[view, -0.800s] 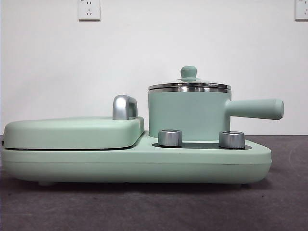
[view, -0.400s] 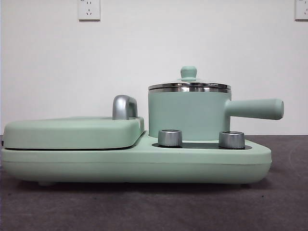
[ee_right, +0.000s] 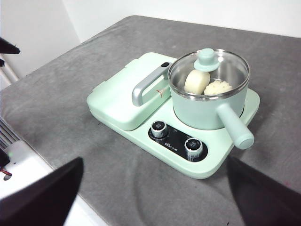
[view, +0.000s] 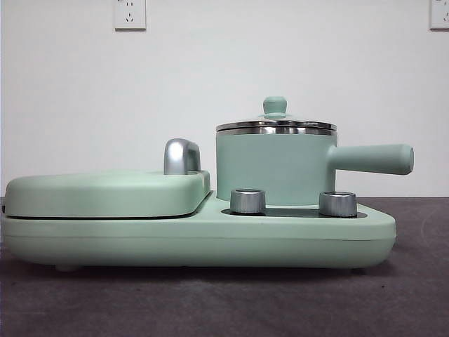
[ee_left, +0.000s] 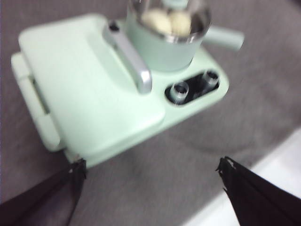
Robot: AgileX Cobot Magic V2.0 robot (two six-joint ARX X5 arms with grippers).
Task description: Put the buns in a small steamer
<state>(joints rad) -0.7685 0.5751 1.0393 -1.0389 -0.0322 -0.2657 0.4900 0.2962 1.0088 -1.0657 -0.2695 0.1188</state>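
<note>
The small steamer point(view: 273, 165) stands on the right half of a mint-green cooker base, its lid point(view: 275, 125) on. In the right wrist view the steamer point(ee_right: 207, 106) holds both buns under the glass lid point(ee_right: 209, 66): the smooth bun point(ee_right: 196, 81) and the ridged bun point(ee_right: 218, 87) lie side by side. The blurred left wrist view shows the steamer point(ee_left: 164, 47) with the buns point(ee_left: 157, 20) inside. My left gripper point(ee_left: 151, 165) is open and empty, above the table in front of the cooker. My right gripper point(ee_right: 155, 162) is open and empty, well back from the cooker.
A flat mint-green griddle point(view: 105, 193) with a chrome handle point(view: 181, 156) fills the base's left half. Two steel knobs point(view: 248, 201) sit in front of the steamer, whose side handle point(view: 372, 159) sticks out to the right. The grey table's edge point(ee_right: 33, 155) is near.
</note>
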